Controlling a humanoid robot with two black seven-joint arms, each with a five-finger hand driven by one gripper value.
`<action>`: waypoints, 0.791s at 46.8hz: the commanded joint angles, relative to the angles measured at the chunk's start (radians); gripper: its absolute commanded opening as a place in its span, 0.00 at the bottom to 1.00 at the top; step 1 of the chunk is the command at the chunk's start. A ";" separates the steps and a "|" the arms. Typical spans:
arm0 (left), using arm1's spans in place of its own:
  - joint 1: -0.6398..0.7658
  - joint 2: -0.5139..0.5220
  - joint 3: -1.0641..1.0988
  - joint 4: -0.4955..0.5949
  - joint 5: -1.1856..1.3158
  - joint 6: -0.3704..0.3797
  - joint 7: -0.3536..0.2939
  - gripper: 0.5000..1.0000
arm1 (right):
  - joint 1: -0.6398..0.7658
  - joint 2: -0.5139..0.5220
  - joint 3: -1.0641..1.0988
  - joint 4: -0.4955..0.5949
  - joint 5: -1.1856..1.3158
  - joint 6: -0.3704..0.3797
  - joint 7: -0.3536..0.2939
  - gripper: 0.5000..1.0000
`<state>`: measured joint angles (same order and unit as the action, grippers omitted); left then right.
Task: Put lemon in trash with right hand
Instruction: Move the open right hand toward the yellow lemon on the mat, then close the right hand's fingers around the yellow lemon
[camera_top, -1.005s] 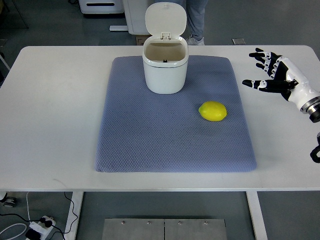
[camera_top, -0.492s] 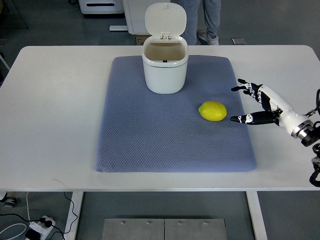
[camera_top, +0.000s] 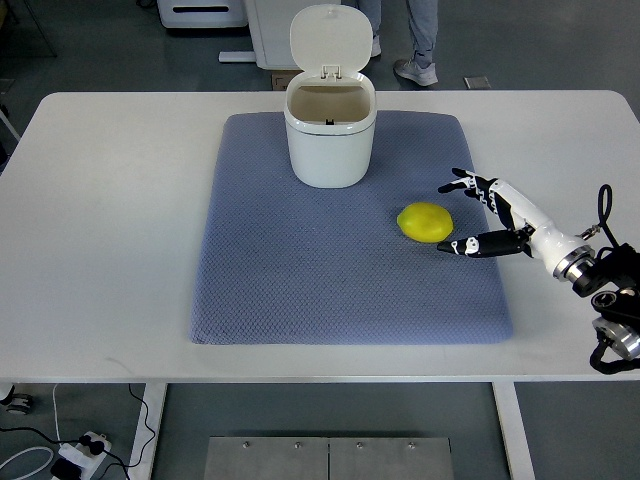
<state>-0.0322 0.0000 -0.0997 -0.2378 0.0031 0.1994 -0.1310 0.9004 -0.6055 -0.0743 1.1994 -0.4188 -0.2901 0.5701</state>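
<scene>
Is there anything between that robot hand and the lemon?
No. In the top view only a short bare strip of the blue mat separates the open right hand from the lemon.

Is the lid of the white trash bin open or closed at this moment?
Open. The lid of the trash bin stands tipped back on its hinge at the far rim, and the dark inside of the bin is visible.
</scene>
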 joint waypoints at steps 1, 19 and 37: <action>0.000 0.000 0.000 0.000 0.000 0.000 0.001 1.00 | 0.008 0.010 -0.010 -0.012 0.001 0.000 -0.009 1.00; 0.000 0.000 0.000 0.000 0.000 0.000 0.001 1.00 | 0.026 0.081 -0.039 -0.077 0.006 -0.001 -0.039 1.00; 0.000 0.000 0.000 0.000 0.000 0.000 0.001 1.00 | 0.025 0.105 -0.039 -0.096 0.008 -0.003 -0.053 0.94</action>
<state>-0.0322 0.0000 -0.0997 -0.2378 0.0030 0.1994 -0.1305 0.9251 -0.5025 -0.1148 1.1037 -0.4116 -0.2923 0.5185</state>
